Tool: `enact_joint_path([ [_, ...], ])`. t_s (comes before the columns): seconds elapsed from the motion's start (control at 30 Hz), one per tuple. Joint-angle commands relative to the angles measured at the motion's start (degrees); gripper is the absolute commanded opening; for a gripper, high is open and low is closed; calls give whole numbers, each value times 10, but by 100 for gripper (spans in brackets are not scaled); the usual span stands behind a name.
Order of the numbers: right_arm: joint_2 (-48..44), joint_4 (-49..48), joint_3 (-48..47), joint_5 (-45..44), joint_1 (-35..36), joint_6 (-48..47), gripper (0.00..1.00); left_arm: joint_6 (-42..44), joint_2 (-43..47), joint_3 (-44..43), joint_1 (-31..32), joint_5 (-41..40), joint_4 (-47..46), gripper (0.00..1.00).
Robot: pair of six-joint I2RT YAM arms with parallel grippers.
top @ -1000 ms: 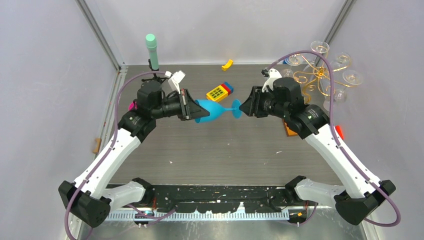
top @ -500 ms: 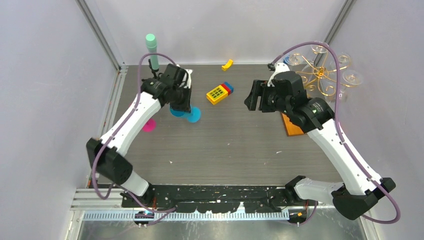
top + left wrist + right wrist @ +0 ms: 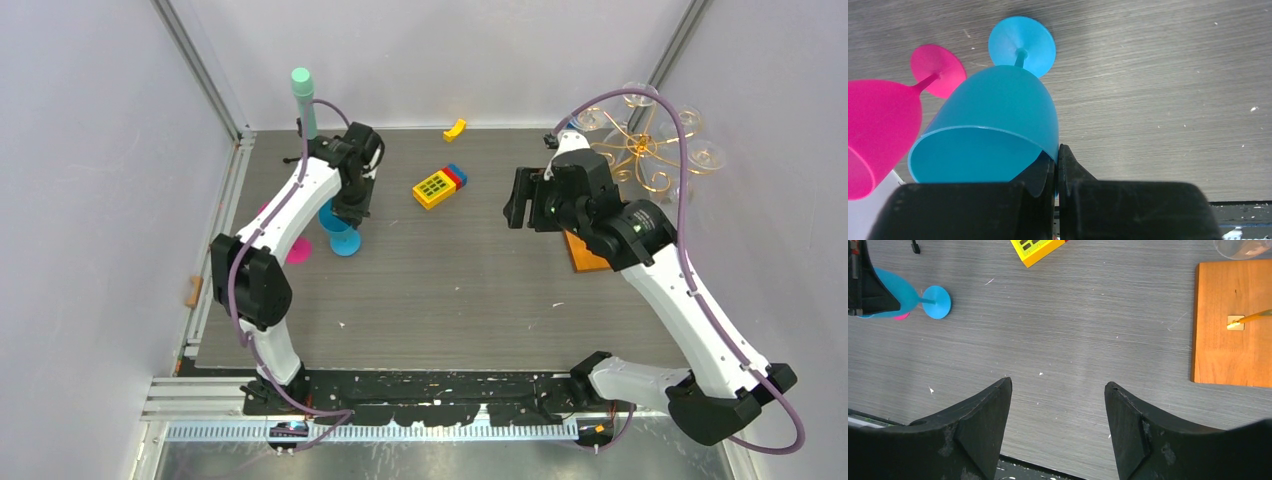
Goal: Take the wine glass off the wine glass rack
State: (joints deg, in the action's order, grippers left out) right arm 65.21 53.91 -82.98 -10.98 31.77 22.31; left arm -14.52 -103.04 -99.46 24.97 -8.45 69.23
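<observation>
Left gripper (image 3: 1055, 156) pinched tight on the rim of the one blue wine glass (image 3: 998, 105), upright at far left, just beside one pink wine glass (image 3: 878, 125). Right gripper (image 3: 1058, 390) spread wide, holding nothing. One wine glass rack (image 3: 640, 150) stands far right, hung with several clear glasses (image 3: 705, 155)

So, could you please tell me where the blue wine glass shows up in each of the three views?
Top external: the blue wine glass stands left of centre, under the left arm's wrist.
Left wrist: centre-left, its rim pinched by the left fingers.
Right wrist: top-left corner.
Shared landmark: the pink glass right beside it.
</observation>
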Motion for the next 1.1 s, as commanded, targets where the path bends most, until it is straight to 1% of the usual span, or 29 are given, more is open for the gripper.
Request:
enact_joint_path([
  [0.0, -14, -5, -3, -19, 3, -11, 73, -3, 9, -9, -31, -4, 13, 0],
  [0.2, -9, -7, -3, -19, 2, -12, 73, -4, 14, 8, -49, 13, 13, 0],
  [0.27, -7, -8, -5, -19, 2, -12, 74, -5, 14, 12, -52, 21, 11, 4],
  [0.5, -3, -5, -13, -20, 3, -11, 74, -3, 18, 1, -60, 27, 13, 25],
  [0.7, -1, 1, -21, -24, 2, -12, 74, 3, 31, -56, -61, 20, 46, 32],
  [0.9, 8, 11, -53, -32, 3, -24, 74, 6, 80, -78, -61, 30, 56, 45],
  [0.97, 17, 17, -86, -38, 2, -35, 74, 5, 111, -74, -61, 43, 50, 50],
  [1.07, 38, 26, -134, -69, 2, -50, 74, 5, 157, -56, -61, 62, 30, 63],
])
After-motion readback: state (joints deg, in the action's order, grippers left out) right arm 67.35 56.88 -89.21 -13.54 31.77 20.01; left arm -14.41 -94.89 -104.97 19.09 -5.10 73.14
